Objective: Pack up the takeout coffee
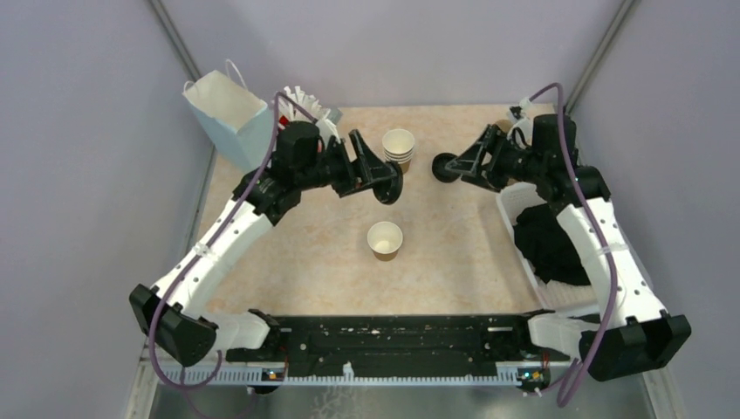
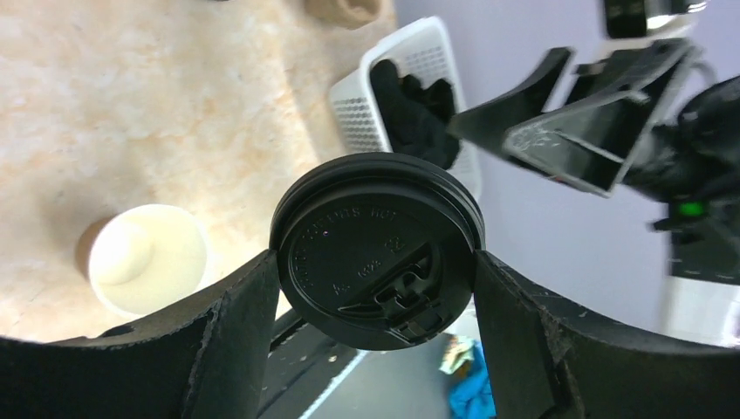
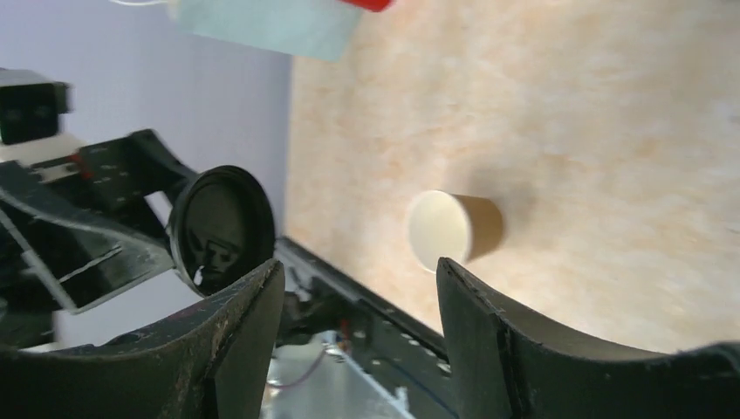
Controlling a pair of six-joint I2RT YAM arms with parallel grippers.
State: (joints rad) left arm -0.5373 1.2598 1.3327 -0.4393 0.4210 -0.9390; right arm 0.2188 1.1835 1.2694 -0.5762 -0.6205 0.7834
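A lone brown paper cup [image 1: 385, 240] with a white inside stands open and lidless mid-table; it also shows in the left wrist view [image 2: 148, 259] and the right wrist view [image 3: 454, 229]. My left gripper [image 1: 391, 185] is shut on a round black plastic lid [image 2: 377, 249], held on edge in the air beyond the cup. The lid also shows in the right wrist view [image 3: 222, 229]. My right gripper [image 1: 445, 168] is open and empty [image 3: 358, 323], in the air facing the left gripper, a short gap from the lid.
A stack of lidless brown cups [image 1: 398, 147] stands behind the two grippers. A light blue paper bag [image 1: 229, 118] and a red cup of white straws [image 1: 305, 103] stand at the back left. A white basket [image 1: 515, 229] of black cloth sits under the right arm.
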